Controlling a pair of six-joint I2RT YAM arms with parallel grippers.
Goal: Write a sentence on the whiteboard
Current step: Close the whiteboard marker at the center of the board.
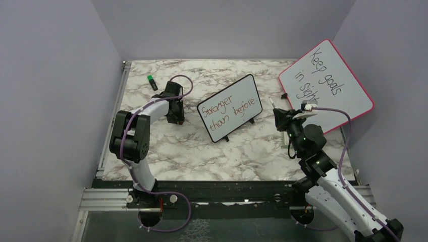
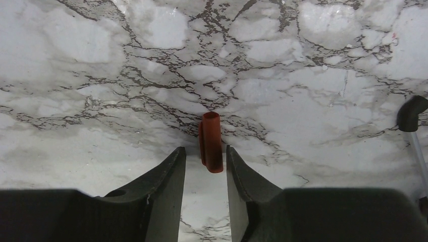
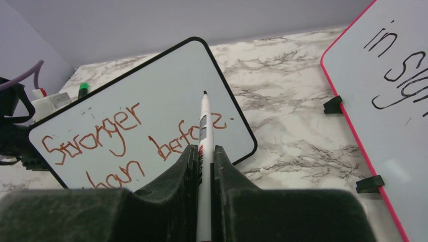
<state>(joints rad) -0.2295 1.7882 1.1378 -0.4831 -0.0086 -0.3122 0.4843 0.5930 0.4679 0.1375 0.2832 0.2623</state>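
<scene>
Nearest to me, the right gripper [image 3: 204, 151] is clenched on a white marker [image 3: 204, 121], whose tip points toward the whiteboard [image 1: 237, 93]. The jaws of the left gripper [image 2: 204, 149] stand apart on either side of a red cap [image 2: 211, 141] lying on the marble table [image 1: 202, 151]. The black-framed whiteboard stands mid-table and carries the sentence [image 1: 227, 111] "Stronger than before." in reddish-brown. Beyond, a pink-framed board [image 1: 328, 83] is at the far right and a green marker [image 1: 152, 82] at the far left.

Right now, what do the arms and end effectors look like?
Left arm and right arm: white links, black joints, a purple cable along each. Left end effector and right end effector: black, two wedge-shaped fingers each.
</scene>
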